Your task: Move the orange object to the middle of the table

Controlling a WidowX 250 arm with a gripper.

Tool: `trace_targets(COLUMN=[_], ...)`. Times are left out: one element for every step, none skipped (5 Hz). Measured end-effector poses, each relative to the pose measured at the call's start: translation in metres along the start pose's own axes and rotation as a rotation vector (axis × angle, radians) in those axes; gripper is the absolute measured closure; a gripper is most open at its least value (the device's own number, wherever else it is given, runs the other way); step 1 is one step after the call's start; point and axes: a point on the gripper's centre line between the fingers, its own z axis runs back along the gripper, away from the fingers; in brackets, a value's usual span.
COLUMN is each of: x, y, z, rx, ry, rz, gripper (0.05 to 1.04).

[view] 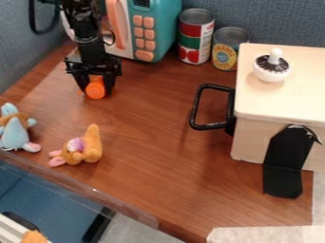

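At the upper left of the camera view, the black gripper [96, 89] hangs down in front of the toy microwave, shut on the orange object [96, 90]. A finger stands on each side of the object, and its rounded orange end shows between the tips. Whether it touches the table [149, 114] or hangs just above it, I cannot tell. The gripper body hides the object's upper part.
Behind stand a teal toy microwave [154, 28] and two cans [195, 38] [228, 50]. Two plush toys [14, 130] [82, 148] lie at the front left. A cream box [285, 104] with a black handle [196, 109] stands at the right, a white-knobbed piece [272, 71] on top.
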Motion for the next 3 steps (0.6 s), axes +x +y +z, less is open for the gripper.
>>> trace_targets(x=[-0.001,-0.007,-0.01], y=[0.001,-0.015,-0.063], z=[0.0,0.01,0.032], rx=[0.007,-0.025,-0.101], ry=[-0.013,-0.028,-0.075], rz=[0.018,-0.023,-0.132], gripper=[0.524,0.525,0.525])
